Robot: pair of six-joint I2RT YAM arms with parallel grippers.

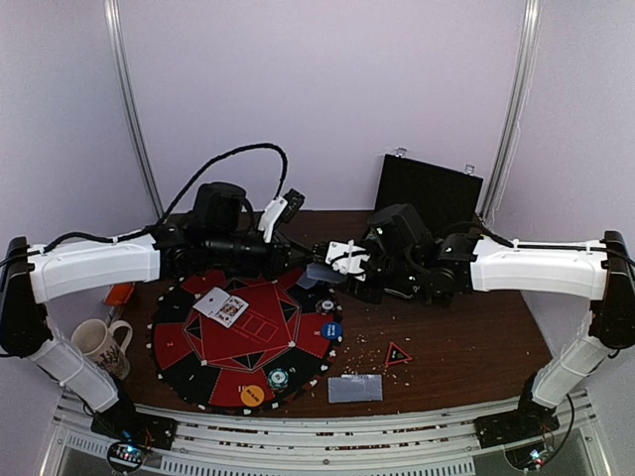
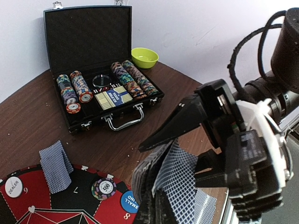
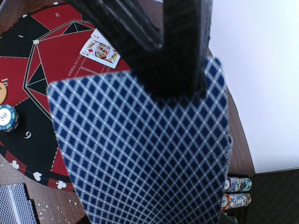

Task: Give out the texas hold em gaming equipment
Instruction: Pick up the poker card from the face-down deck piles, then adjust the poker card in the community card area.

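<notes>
Ok, both arms meet over the far edge of the mat (image 1: 213,372), above the table.

Right gripper (image 1: 327,263): jaws about half closed, clamped on the held cards (image 3: 140,154). They're blue-backed, fanned a little, and gripped at one edge. They hang in the air between the two grippers, clear of the mat.

Left gripper (image 1: 306,258): jaws fully closed, right at the opposite edge of the held cards. Can't tell whether it's actually pinching a card; the left wrist view is too cluttered there.

Rest of the kit:
- face-up cards (image 1: 224,307) on the red centre of the mat, left side
- face-down cards (image 2: 55,165) overlapping the mat's far rim
- white disc (image 2: 13,186) marked DEALER, on the mat rim
- blue disc (image 1: 331,330) on the right rim, with a striped chip (image 2: 103,188) just beside it
- orange disc (image 1: 252,395) on the near rim, with a second chip (image 1: 278,377) next to it
- spare stack (image 1: 354,388) face down on bare table, just off the mat's near right side

Case (image 2: 88,32) stands open at the back right, with chip rows (image 2: 77,88) in its tray. Bowl (image 2: 145,57) is just behind it. Mug (image 1: 99,342) is at the left, off the mat.
</notes>
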